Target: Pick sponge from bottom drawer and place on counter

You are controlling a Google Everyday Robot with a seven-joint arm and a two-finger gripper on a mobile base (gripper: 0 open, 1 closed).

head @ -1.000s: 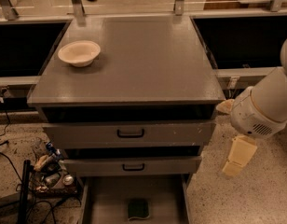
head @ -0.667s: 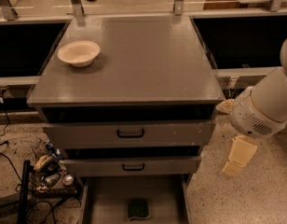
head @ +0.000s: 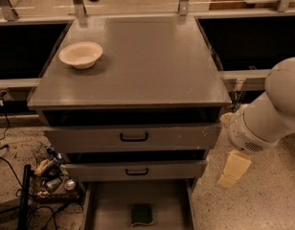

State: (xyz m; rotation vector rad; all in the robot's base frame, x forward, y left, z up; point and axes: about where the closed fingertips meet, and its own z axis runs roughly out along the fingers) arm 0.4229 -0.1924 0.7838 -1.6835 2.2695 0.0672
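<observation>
**Reach step: gripper beside the cabinet, sponge not yet held**

The gripper hung at the cabinet's right side, level with the 2 upper drawers, above the floor and outside the bottom drawer. It was open; it held nothing.

The bottom drawer stood pulled out. The sponge lay flat on its grey floor, near the middle and clear of both side walls, dark green face up. Its outline looked nearly square, so I could not settle the long axis. Its edges ran roughly parallel to the drawer walls.

Judged step: the approach, with the pick not yet begun. The next move likely called for carrying the gripper left and down, over the drawer's right wall, to descend on the sponge from above.

The counter carried 1 cream bowl at its left rear.
</observation>
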